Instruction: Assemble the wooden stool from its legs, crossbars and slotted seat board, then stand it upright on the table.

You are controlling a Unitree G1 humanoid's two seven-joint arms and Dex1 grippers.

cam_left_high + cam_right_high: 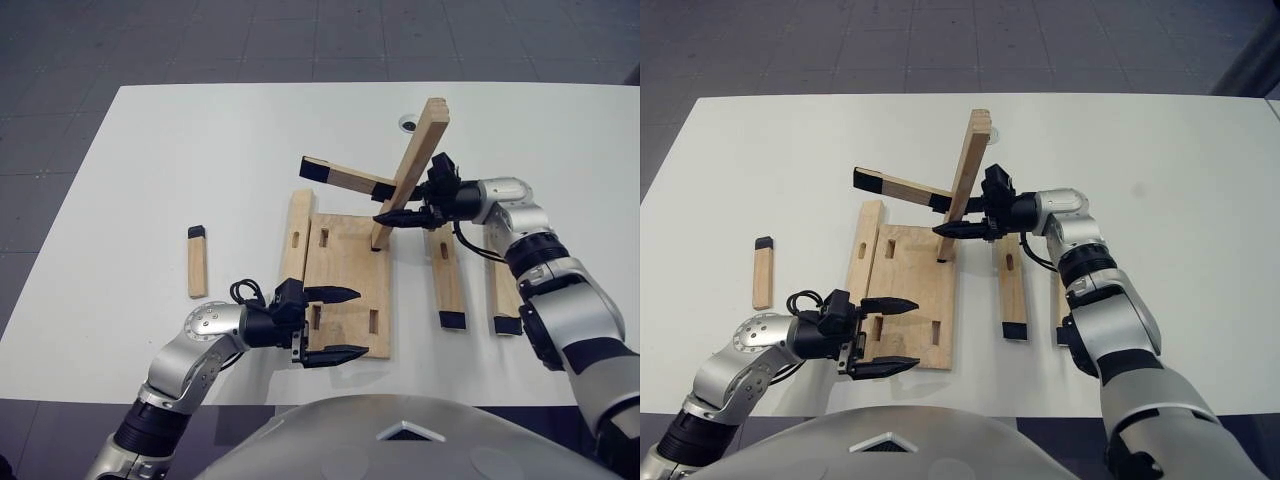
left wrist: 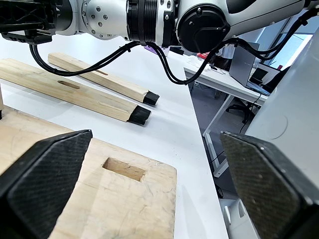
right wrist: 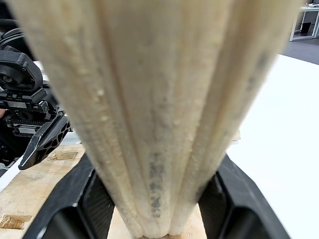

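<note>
Seat board (image 1: 345, 262): in the left eye view it lies flat at centre frame with its slots facing up. My right gripper (image 1: 388, 207) pinches one leg (image 1: 422, 150) low on its length, just above the board's upper right slot, where the leg's foot meets the board. The leg's long axis leans toward the upper right of the frame. A crossbar (image 1: 345, 178) juts from it toward the upper left. My left gripper (image 1: 358, 322) sits at the board's lower edge, jaws spread and holding nothing. Loose legs (image 1: 447, 270) lie to the right of the board, a third leg (image 1: 296, 232) lies along its left edge, and a short piece (image 1: 197, 262) lies far left.

Left wrist view: the fingers (image 2: 45, 174) stand wide apart, with a corner slot (image 2: 123, 169) of the seat board between them and the loose legs beyond.

Right wrist view: the pads (image 3: 79, 199) press on both flanks of the leg. I cannot tell whether the foot is fully home in the slot.

Judgement: the next move is to open the right gripper and let go of the leg. The right arm can leave the leg standing in the slot as it is. The left gripper is the nearer one for steadying the board.
</note>
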